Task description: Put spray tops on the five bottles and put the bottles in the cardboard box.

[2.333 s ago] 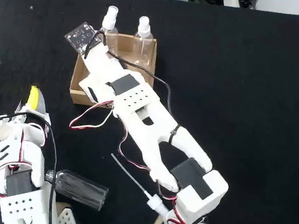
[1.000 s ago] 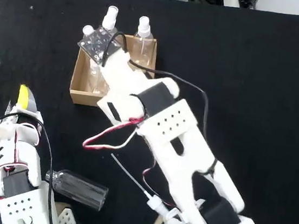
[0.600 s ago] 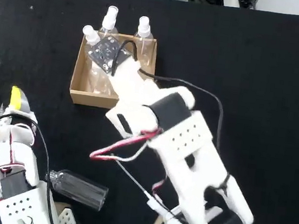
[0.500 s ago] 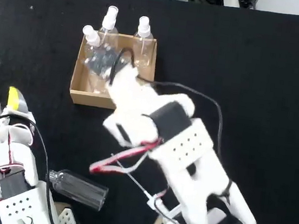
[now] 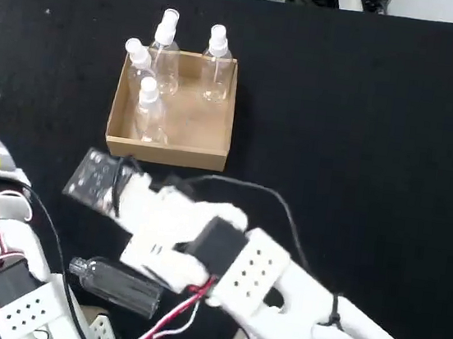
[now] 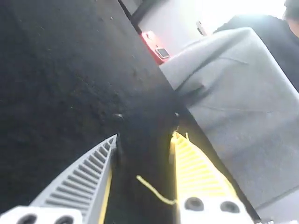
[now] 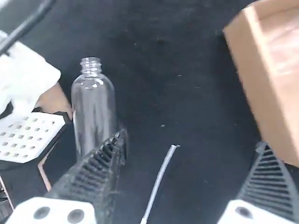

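Left jaws are spread and empty, aimed off toward the surface's far edge, well apart from the work. The uncapped bottle (image 5: 117, 284) lies flat, neck toward the left arm (image 5: 3, 270). Right jaws gape wide just beside it. The bottle sits outside the gap, against one jaw, long axis running along them. The right arm (image 5: 239, 270) looks nearer. The box (image 5: 166, 154) holds four capped bottles (image 5: 149, 110).

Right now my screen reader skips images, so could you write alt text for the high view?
Four spray-topped bottles stand in the cardboard box; a fifth, uncapped bottle lies on the black table near the right arm.
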Robot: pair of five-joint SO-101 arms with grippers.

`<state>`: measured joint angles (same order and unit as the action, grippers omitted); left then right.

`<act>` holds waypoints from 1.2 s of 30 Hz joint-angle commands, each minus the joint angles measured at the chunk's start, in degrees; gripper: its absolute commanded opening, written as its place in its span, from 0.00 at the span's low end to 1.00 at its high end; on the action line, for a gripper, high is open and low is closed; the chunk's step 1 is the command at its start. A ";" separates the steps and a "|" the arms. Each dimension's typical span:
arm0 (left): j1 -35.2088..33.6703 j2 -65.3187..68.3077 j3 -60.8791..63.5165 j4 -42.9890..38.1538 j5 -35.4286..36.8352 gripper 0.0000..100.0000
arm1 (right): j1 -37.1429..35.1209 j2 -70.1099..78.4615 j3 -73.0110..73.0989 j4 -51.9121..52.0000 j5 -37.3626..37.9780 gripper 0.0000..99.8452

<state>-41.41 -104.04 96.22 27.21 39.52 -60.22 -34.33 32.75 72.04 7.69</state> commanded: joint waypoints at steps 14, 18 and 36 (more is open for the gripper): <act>-8.04 -0.62 0.57 -1.41 3.60 0.16 | -13.10 -3.82 18.07 -20.75 -5.63 0.37; -9.54 -0.62 0.48 -1.58 3.60 0.16 | -13.01 -3.74 21.05 -24.18 -5.45 0.37; -14.90 -0.53 0.84 -5.10 5.98 0.13 | -6.95 4.70 21.23 -28.13 -1.41 0.36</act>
<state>-55.82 -104.04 96.22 23.43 44.62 -69.71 -33.27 58.33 44.79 5.67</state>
